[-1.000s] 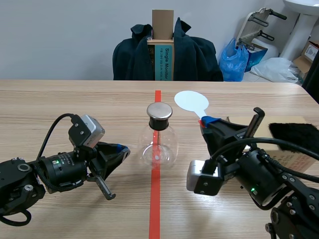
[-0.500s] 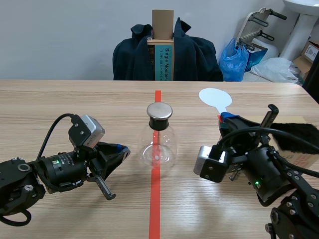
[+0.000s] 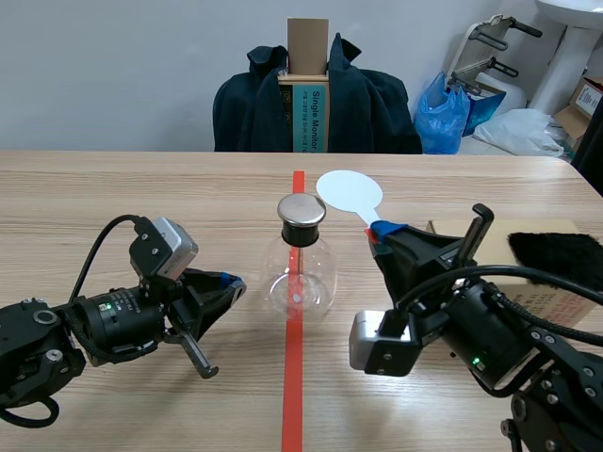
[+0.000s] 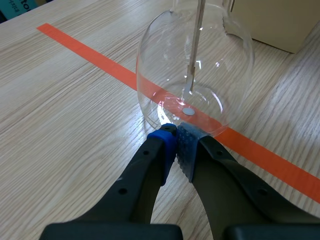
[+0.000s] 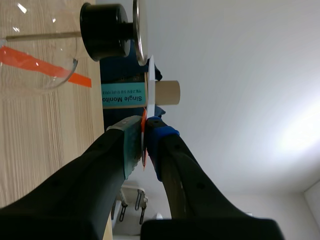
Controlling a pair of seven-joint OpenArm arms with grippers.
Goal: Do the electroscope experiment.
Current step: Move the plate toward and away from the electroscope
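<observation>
Both arms are matte black, built of rounded, barrel-like segments. The left arm (image 3: 57, 344), at the lower left of the frame, carries a silver-grey camera box (image 3: 165, 247) with a black cable (image 3: 94, 252) looping from it, and a small green light (image 3: 106, 305). The right arm (image 3: 528, 367), at the lower right, has a similar grey box (image 3: 382, 344) and curving black cables (image 3: 443, 275). The left end effector (image 4: 175, 131) has thick black fingers tipped blue, with a dotted pad (image 4: 186, 150); the right end effector (image 5: 145, 132) has one grey-green and one blue tip.

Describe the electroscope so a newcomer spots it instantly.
On the wooden table, follow the orange-red tape line to its middle. The electroscope stands on it. It alone is clear glass: a round flask with a shiny metal cap.
</observation>
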